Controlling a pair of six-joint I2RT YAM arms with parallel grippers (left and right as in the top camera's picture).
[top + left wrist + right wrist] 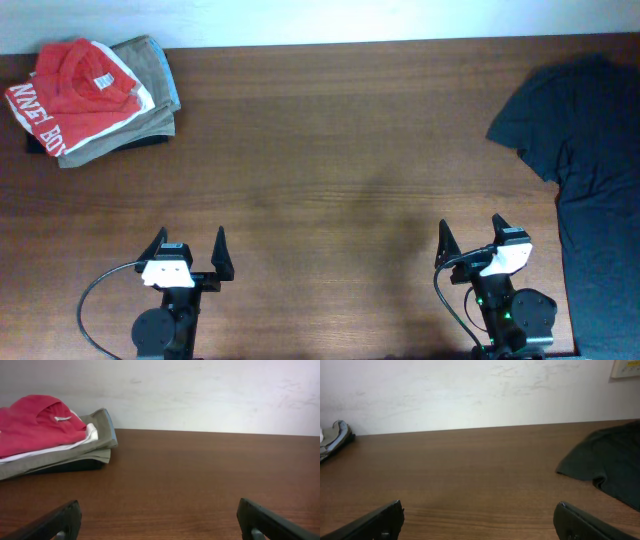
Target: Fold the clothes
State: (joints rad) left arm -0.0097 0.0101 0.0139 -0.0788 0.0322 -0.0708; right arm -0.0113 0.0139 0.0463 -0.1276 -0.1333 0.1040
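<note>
The left gripper (190,240) and right gripper (470,232) are sitting at the near edge of the desk (330,150), jaws spread wide and empty, which we are reading as a ready pose before any fold. The dark T-shirt (585,130) is lying unfolded along the right edge, while the red shirt (75,85) is resting on a khaki garment (150,65) at the far left corner, seemingly set aside.

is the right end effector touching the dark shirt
No, the right end effector is open and empty, with bare table between it and the dark shirt.
</note>
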